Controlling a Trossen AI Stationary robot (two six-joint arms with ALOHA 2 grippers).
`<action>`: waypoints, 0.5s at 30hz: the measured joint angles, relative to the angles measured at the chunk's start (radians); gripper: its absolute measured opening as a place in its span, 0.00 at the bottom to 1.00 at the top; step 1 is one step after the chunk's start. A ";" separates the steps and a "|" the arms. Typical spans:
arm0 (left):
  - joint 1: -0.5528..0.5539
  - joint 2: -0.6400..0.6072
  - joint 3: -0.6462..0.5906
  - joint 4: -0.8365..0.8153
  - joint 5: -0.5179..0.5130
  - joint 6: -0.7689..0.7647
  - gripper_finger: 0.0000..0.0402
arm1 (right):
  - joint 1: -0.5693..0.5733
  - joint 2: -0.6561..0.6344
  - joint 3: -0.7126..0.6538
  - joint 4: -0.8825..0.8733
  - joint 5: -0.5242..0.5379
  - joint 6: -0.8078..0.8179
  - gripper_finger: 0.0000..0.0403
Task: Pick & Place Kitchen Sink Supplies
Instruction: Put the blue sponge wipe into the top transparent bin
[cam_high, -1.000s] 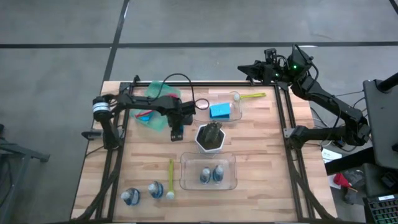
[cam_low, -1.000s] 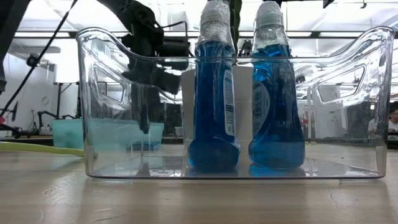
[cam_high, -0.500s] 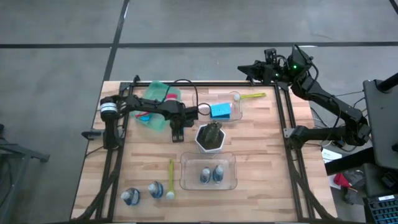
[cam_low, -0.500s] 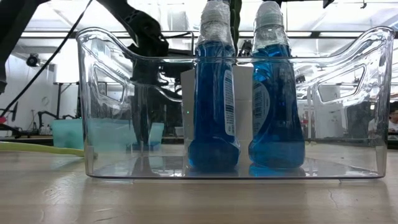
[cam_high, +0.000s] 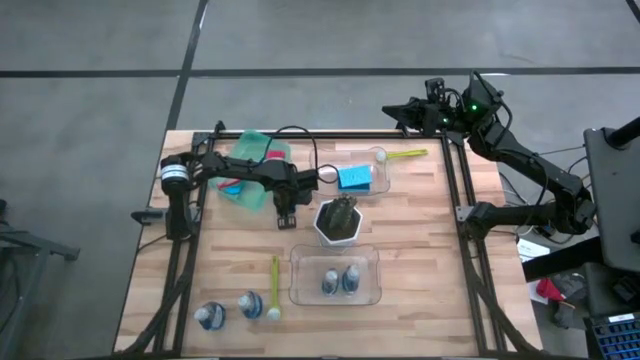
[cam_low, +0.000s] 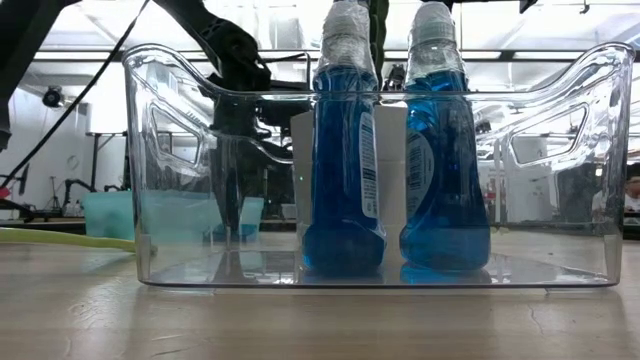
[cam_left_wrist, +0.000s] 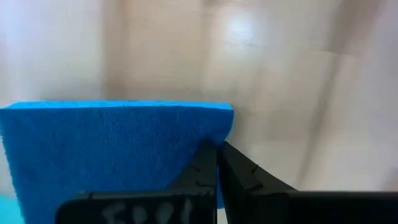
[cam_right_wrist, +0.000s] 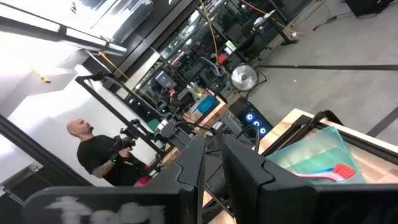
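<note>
Gripping what seems a blue sponge (cam_left_wrist: 118, 152), left hand (cam_high: 285, 208).

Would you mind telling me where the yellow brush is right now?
In the high view, the yellow brush lies on the table near its front edge, left of the clear bin holding two bottles and right of a loose bottle.

Flat blue rectangular sponge (cam_left_wrist: 112, 152) cut off by left wrist picture's edges; table beyond blurred. Left gripper (cam_high: 284, 214) tips too small overhead, smeared behind clear plastic bin (cam_low: 150, 180) in low view.
</note>
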 joint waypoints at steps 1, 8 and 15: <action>-0.001 -0.003 -0.001 -0.007 0.012 0.000 0.00 | 0.000 0.000 0.000 0.000 0.000 0.000 0.13; -0.001 -0.096 -0.003 -0.071 0.060 0.000 0.00 | 0.000 0.000 0.000 0.000 0.000 0.001 0.13; -0.001 -0.221 -0.002 -0.113 0.127 -0.017 0.00 | 0.000 0.000 0.000 0.000 0.000 0.000 0.13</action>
